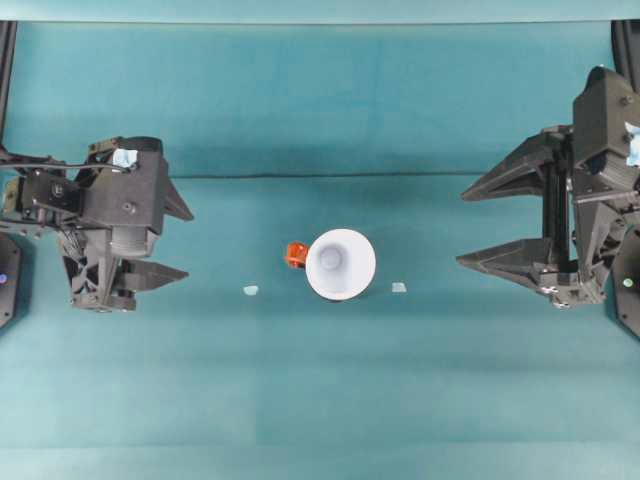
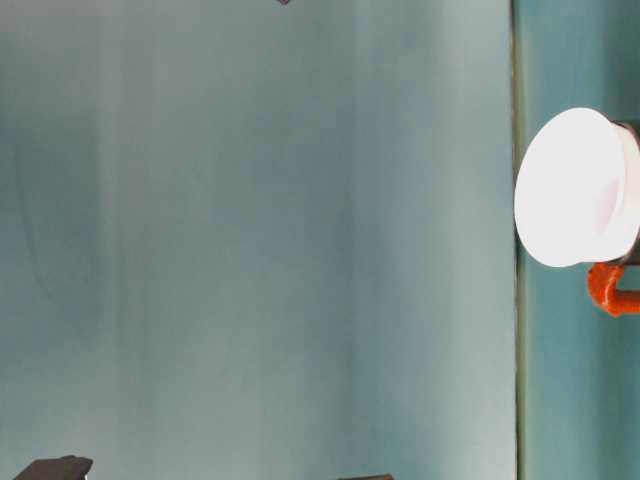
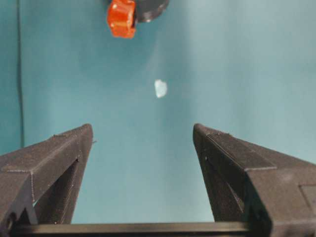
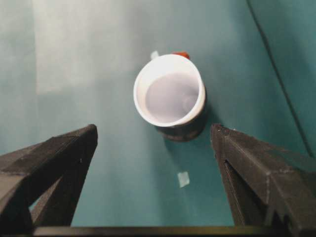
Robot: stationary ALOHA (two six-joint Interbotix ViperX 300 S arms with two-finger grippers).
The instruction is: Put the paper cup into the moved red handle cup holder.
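Note:
The white paper cup (image 1: 340, 264) sits upright inside the red handle cup holder (image 1: 296, 254) at the table's middle. From above the cup's wide rim hides most of the black holder, and the orange-red handle pokes out on its left. The right wrist view shows the paper cup (image 4: 169, 90) seated in the dark holder (image 4: 183, 131). In the left wrist view the holder (image 3: 150, 7) and its handle lie far ahead. My left gripper (image 1: 180, 240) is open and holds nothing, well left of the cup. My right gripper (image 1: 463, 228) is open and holds nothing, well to the cup's right.
Two small pale tape scraps lie on the teal cloth, one left of the holder (image 1: 251, 290) and one right of it (image 1: 399, 287). A fold line in the cloth runs across the table behind the cup.

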